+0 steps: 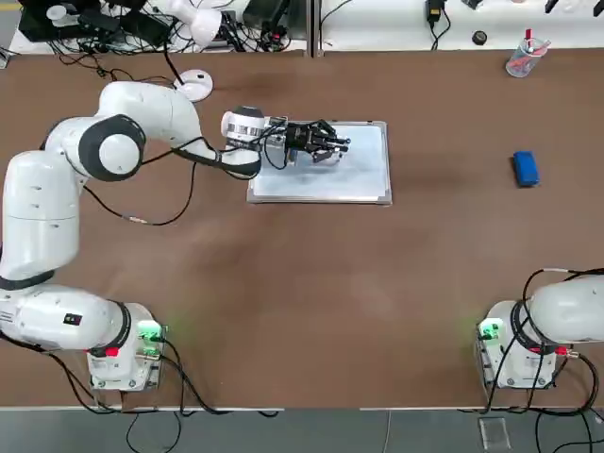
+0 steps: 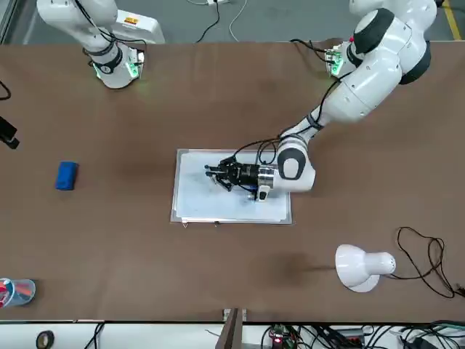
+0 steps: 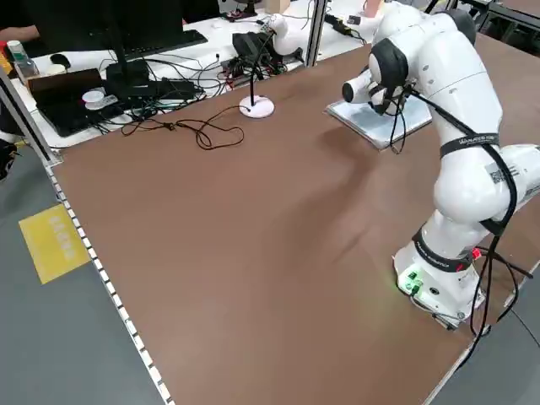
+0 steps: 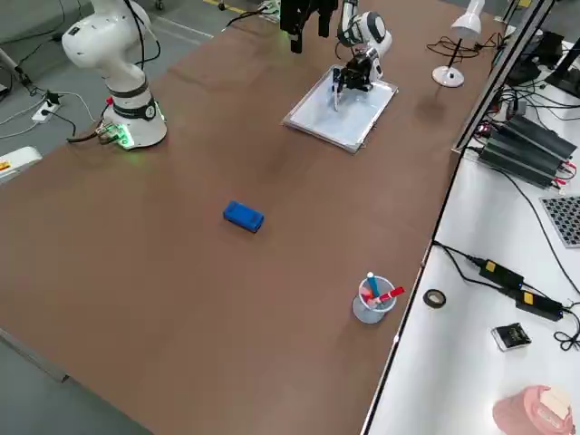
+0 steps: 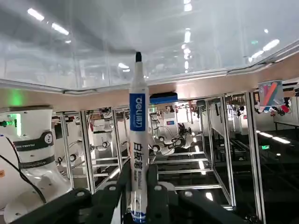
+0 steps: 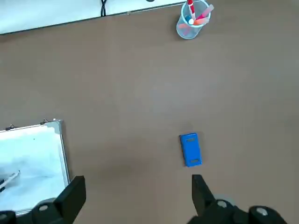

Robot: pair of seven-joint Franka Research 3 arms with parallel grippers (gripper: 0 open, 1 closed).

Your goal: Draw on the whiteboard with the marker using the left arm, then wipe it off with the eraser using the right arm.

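Note:
The whiteboard (image 1: pixel 363 175) lies flat at the table's far middle. My left gripper (image 1: pixel 326 143) reaches low over its middle, shut on the marker (image 5: pixel 138 140), a slim white pen. In the left wrist view the marker's dark tip points straight at the glossy board surface (image 5: pixel 210 42) and seems to touch it. The eraser (image 1: pixel 526 168), a small blue block, lies alone on the table far to the board's right. My right gripper (image 6: pixel 138 196) hangs open high above the table, with the eraser (image 6: pixel 190 149) on the brown top well below it and nothing between its fingers.
A clear cup (image 1: pixel 524 57) with red items stands at the far right edge of the table. A white desk lamp (image 1: pixel 193 85) stands just beyond the left arm's forearm. Cables and gear fill the bench beyond the far edge.

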